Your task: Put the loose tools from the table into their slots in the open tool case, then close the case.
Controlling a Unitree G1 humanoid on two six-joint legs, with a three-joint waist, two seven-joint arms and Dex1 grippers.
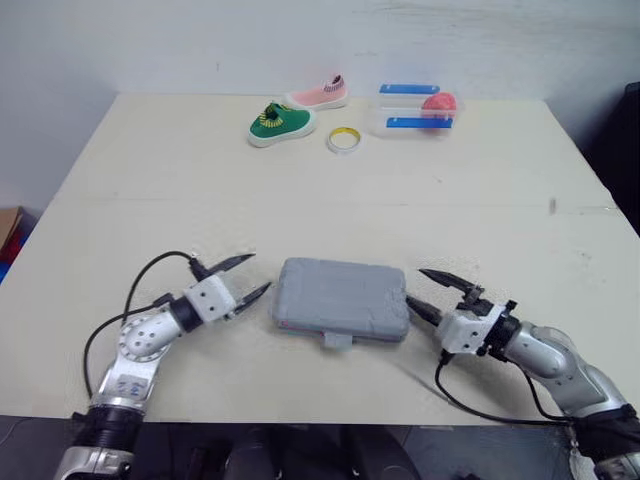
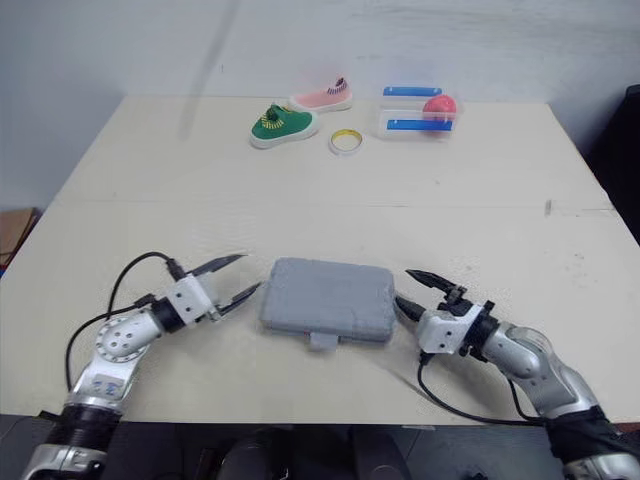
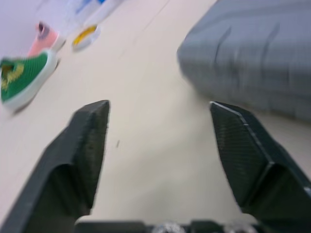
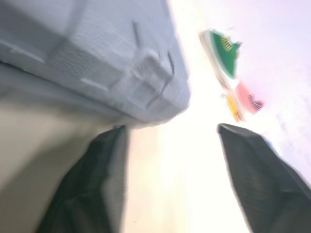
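The grey tool case (image 1: 340, 300) looks rigid, slick-sided and probably weighty; your left gripper (image 1: 258, 273) and right gripper (image 1: 415, 286) flank it, fingers apart; grasp its end edges

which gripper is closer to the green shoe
Left. The left gripper is by the left end of the gray case, nearly in line with the green shoe; the right gripper is by the case's right end, farther off.
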